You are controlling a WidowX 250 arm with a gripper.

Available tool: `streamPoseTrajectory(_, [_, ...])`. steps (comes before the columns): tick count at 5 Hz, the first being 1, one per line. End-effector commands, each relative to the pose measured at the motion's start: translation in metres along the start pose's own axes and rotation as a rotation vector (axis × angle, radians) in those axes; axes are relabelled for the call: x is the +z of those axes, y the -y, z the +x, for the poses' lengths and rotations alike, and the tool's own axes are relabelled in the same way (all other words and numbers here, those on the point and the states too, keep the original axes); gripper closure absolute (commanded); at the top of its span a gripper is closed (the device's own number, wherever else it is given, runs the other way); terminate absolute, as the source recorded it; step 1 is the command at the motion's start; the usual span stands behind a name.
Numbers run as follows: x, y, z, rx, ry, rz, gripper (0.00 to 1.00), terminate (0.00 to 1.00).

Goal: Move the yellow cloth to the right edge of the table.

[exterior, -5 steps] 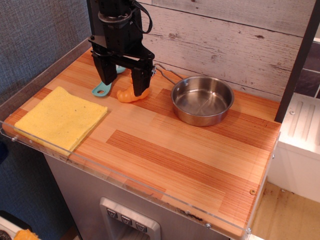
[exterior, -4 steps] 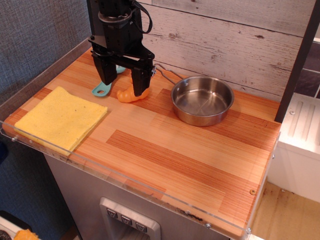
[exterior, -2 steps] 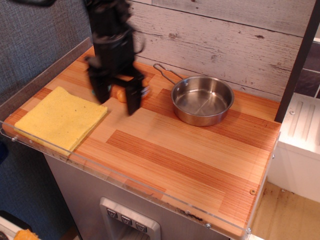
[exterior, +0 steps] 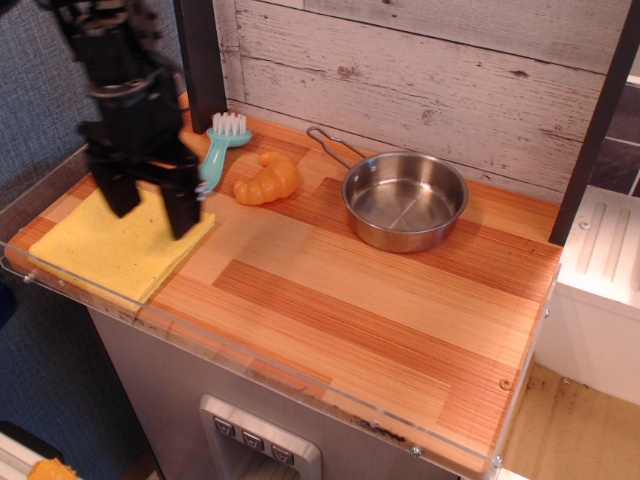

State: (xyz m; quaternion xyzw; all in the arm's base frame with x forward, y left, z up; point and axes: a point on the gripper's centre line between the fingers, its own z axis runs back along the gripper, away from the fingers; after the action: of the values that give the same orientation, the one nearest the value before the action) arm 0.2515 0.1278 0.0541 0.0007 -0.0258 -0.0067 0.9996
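Robot arm: one, black, entering from the upper left, motion-blurred. Wrist: roughly vertical, pointing downward. Gripper point(exterior: 153, 208): black, two fingers point(exterior: 184, 212) spread wide apart, tips directed down, nothing between them. Position: over the left end of the counter point(exterior: 330, 300), fingertips low, contact with the surface not discernible.

Yellow cloth point(exterior: 105, 250): bright yellow, a few tiny dark specks. Bench point(exterior: 400, 320): striped planks, pale tan alternating with reddish-brown; clear acrylic rim. End effector point(exterior: 150, 205): black. Brush point(exterior: 218, 145): teal handle, white bristles. Croissant toy point(exterior: 266, 179): orange. Pan point(exterior: 404, 200): bare steel. Wall at 12 o'clock: whitewashed grey boards.
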Motion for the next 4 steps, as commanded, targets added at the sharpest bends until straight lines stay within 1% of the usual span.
streamPoseTrajectory(1, [-0.012,-0.027,0.006,-0.119,0.027,0.054,0.00,0.00])
streamPoseTrajectory(2, [-0.020,-0.034,0.007,-0.141,0.020,0.048,0.00,0.00])
streamPoseTrajectory(4, [-0.021,-0.043,0.005,-0.154,0.015,0.046,0.00,0.00])
